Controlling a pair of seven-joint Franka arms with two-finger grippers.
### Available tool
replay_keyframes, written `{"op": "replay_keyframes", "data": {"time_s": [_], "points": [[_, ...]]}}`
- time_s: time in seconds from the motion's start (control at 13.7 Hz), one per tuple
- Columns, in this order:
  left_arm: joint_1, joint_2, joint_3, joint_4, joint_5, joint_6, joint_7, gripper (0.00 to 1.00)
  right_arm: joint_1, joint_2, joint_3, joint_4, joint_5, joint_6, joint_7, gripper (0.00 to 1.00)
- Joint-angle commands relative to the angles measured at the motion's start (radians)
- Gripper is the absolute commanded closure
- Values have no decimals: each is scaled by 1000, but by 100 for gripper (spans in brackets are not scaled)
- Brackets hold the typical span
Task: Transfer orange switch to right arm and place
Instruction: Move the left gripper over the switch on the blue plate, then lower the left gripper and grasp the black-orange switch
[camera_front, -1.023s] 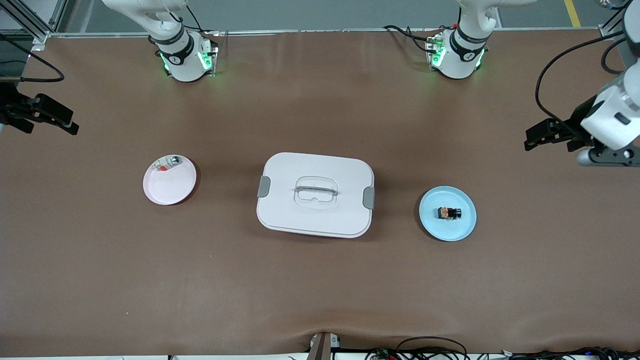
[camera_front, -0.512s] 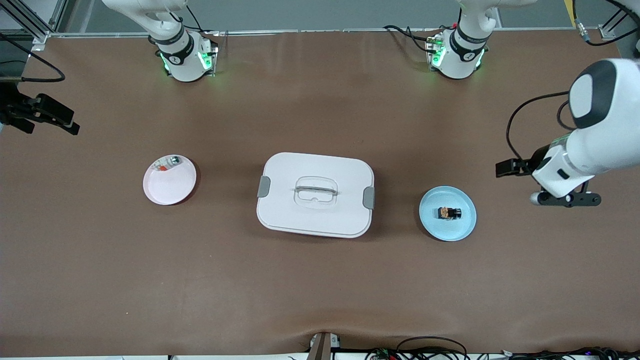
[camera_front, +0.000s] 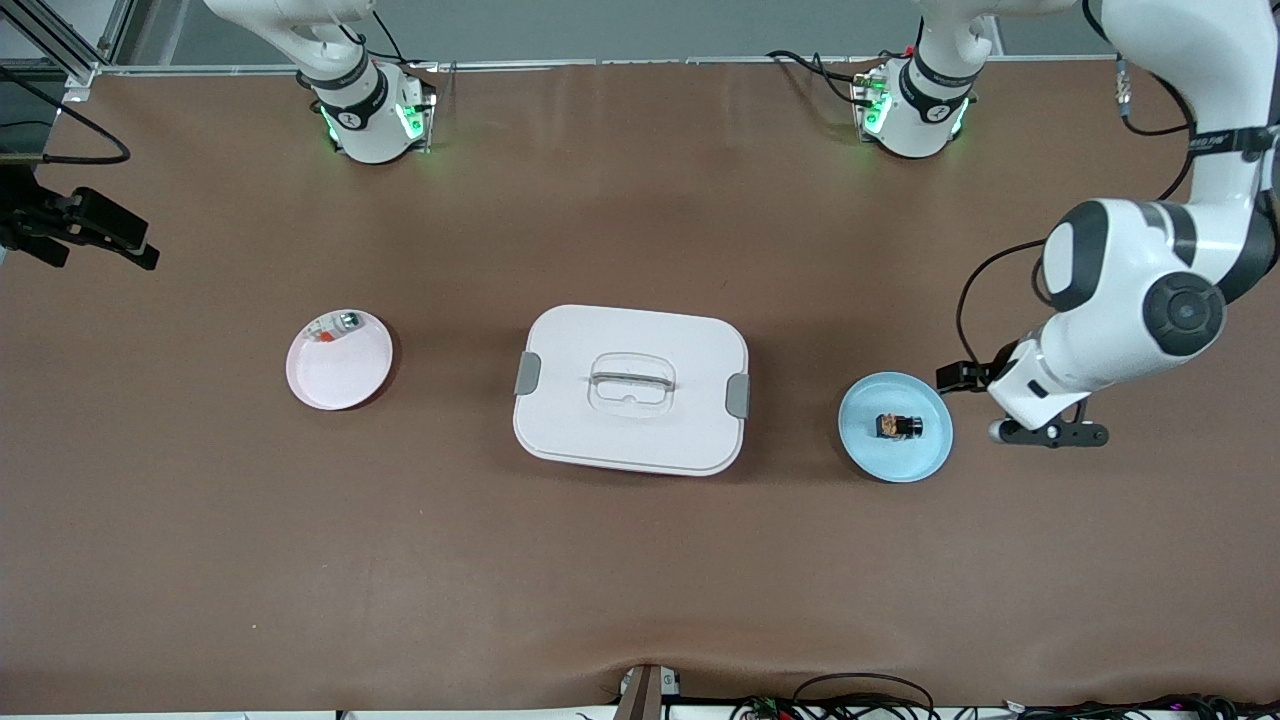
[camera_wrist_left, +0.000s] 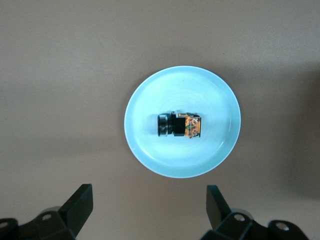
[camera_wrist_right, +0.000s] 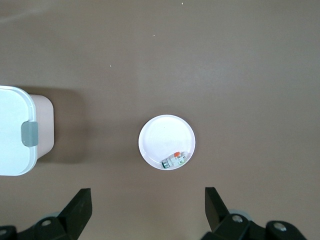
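Observation:
The orange switch (camera_front: 898, 426) (camera_wrist_left: 181, 125), a tiny black block with an orange face and a dark round end, lies on its side in the middle of a light blue plate (camera_front: 868, 447) (camera_wrist_left: 150, 100). My left gripper (camera_front: 1050, 434) (camera_wrist_left: 148, 205) hangs over bare table just beside that plate, toward the left arm's end, open with nothing between its fingers. My right gripper (camera_wrist_right: 148, 210) is open and empty too, high over the table at the right arm's end. Only a black part of that wrist (camera_front: 85, 225) shows in the front view.
A white lidded box (camera_front: 630, 390) with grey clips and a clear handle sits mid-table. A pale pink plate (camera_front: 340, 375) (camera_wrist_right: 162, 135) toward the right arm's end holds a small whitish part (camera_front: 335, 325) (camera_wrist_right: 174, 160) with red-orange and green bits.
The left arm has swung in from the table's end toward the blue plate, and its gripper now hangs beside the plate. The right arm has not moved.

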Motion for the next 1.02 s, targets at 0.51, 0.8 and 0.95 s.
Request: {"op": "replay_keyframes", "data": {"time_s": [0.51, 0.8, 0.95], "points": [[-69, 170, 4, 1, -5, 261, -128, 0, -2, -20, -6, -18, 4, 8, -61, 0], [-68, 204, 6, -3, -4, 288, -130, 0, -1, -20, -6, -18, 4, 8, -61, 0], [-68, 205, 6, -14, -4, 296, -150, 0, -1, -20, -6, -18, 6, 8, -61, 0]]}}
